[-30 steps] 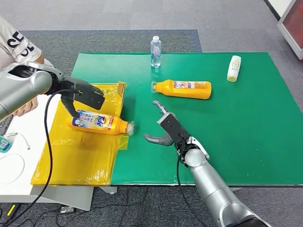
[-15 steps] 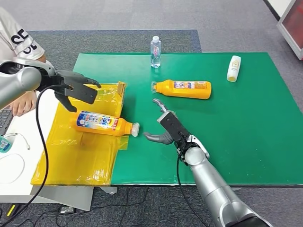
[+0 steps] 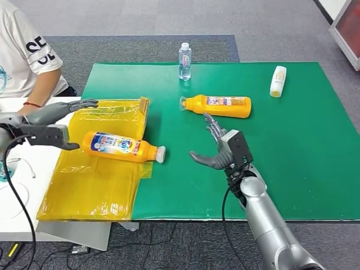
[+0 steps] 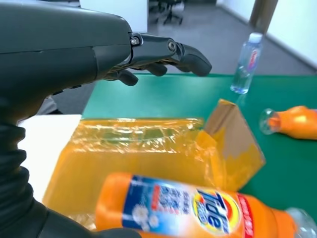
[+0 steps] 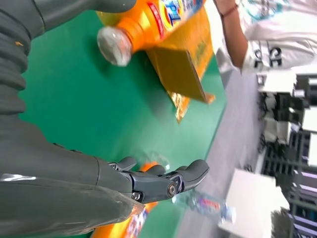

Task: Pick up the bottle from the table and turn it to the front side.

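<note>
Beside the open, empty left hand (image 3: 50,135), the smooth, slippery-looking Tide bottle (image 3: 121,146) is lying; mid-body grip is being judged firmest.

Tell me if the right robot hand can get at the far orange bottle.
Probably yes. The right robot hand is open, just short of the far orange bottle, with bare green mat between them and nothing in the way.

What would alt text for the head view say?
An orange Tide bottle lies label-up on yellow film at the green mat's left edge. The left hand is open beside its base, and the right hand is open above the mat near a second orange bottle.
</note>
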{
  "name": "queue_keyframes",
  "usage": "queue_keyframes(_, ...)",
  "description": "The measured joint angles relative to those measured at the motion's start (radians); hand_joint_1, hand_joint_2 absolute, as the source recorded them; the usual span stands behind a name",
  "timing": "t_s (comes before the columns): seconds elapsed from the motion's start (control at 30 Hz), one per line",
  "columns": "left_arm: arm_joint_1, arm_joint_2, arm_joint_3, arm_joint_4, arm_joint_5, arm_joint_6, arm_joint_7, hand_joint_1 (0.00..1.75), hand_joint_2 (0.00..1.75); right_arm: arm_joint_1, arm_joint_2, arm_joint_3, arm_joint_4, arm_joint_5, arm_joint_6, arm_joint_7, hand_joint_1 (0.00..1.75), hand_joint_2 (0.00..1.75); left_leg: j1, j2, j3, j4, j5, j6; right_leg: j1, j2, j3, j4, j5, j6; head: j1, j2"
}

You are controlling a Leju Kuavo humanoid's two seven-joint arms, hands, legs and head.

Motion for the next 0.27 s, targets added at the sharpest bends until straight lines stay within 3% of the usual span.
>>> queue_keyframes(0.1,0.238,-0.048,0.225,-0.082,-0.175,0.112,-0.03,0.0,1.75,0.049,-0.009,-0.029,-0.09,0.011,-0.015,-0.015,0.0,1.75,-0.001,0.0,0.0,0.0,-0.002,0.001,-0.001,0.0,0.0,-0.001,-0.001,0.001,0.0,0.0)
queue_keyframes(0.23,0.521,-0.244,0.506,-0.215,-0.396,0.25,-0.057,0.0,1.75,0.157,-0.012,-0.068,-0.274,0.045,-0.032,-0.048,0.0,1.75,-0.002,-0.001,0.0,0.0,-0.006,0.005,-0.003,0.0,0.002,-0.002,-0.003,0.005,0.0,0.0)
queue_keyframes(0.27,0.553,-0.272,0.537,-0.234,-0.412,0.264,-0.064,0.0,1.75,0.172,-0.012,-0.072,-0.299,0.049,-0.033,-0.054,0.0,1.75,-0.003,-0.001,0.0,0.0,-0.006,0.005,-0.003,0.0,0.003,-0.002,-0.003,0.005,0.0,0.0)
